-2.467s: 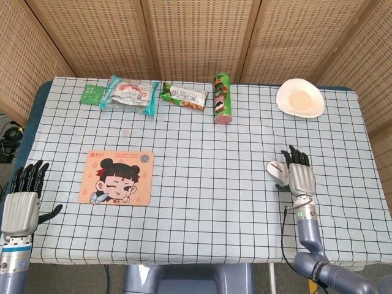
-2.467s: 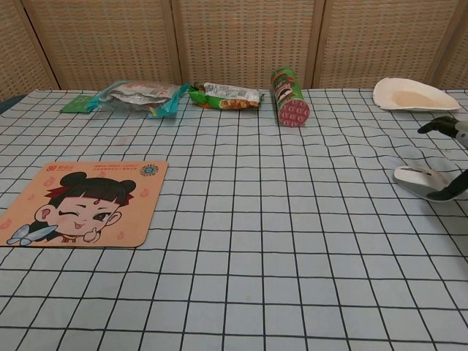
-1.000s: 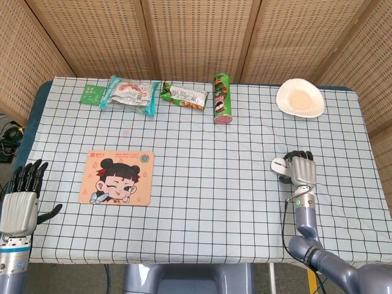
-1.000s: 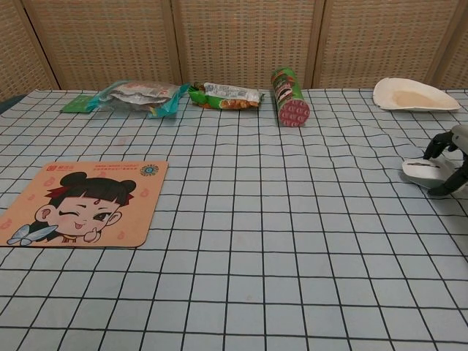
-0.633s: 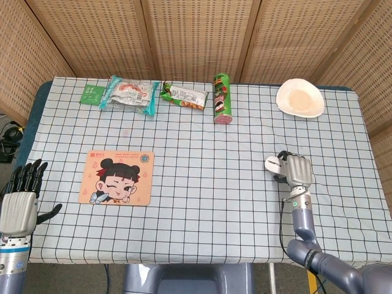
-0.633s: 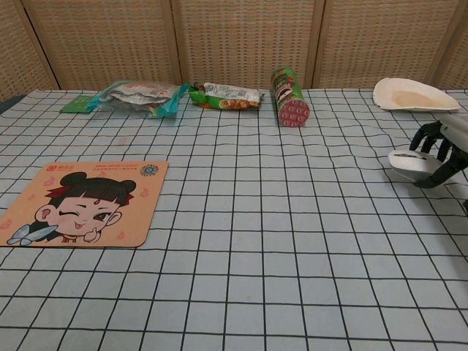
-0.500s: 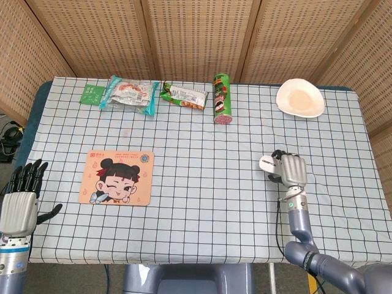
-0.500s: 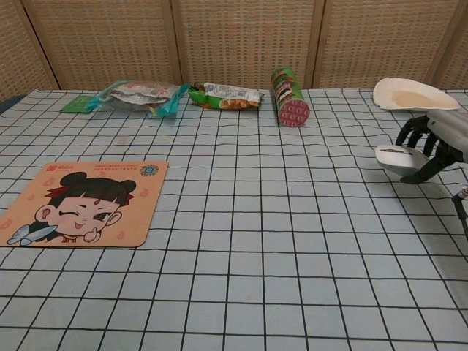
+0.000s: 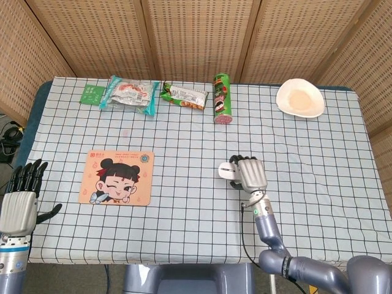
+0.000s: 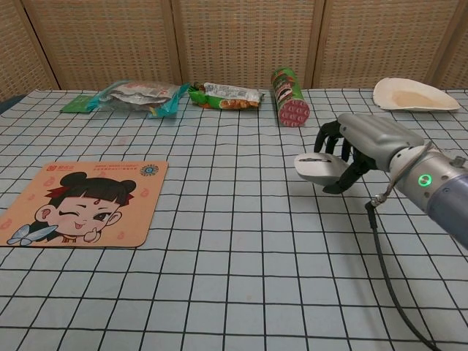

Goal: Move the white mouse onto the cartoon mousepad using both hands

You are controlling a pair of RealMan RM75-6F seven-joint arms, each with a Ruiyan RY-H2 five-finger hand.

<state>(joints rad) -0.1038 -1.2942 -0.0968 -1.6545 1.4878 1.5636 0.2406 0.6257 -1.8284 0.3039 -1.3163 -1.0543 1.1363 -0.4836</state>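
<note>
My right hand [image 9: 250, 174] [image 10: 357, 146] holds the white mouse [image 9: 227, 171] [image 10: 317, 167] above the checked cloth, right of the table's middle, fingers curled over its top. The cartoon mousepad [image 9: 117, 177] [image 10: 77, 202] lies flat at the left, a good way from the mouse. Off the table's front left corner my left hand [image 9: 21, 203] hangs with its fingers spread and nothing in it; the chest view does not show it.
Along the back edge lie a green card [image 9: 92, 94], a snack bag [image 9: 128, 94] [image 10: 135, 96], a green wrapper [image 9: 184, 95] [image 10: 226, 96] and a green tube can [image 9: 221, 99] [image 10: 289, 86]. A white dish [image 9: 299, 98] [image 10: 413, 95] sits at the back right.
My right hand closed on the mouse, lifted it and carried it leftward toward the table's middle. The left hand has stayed put.
</note>
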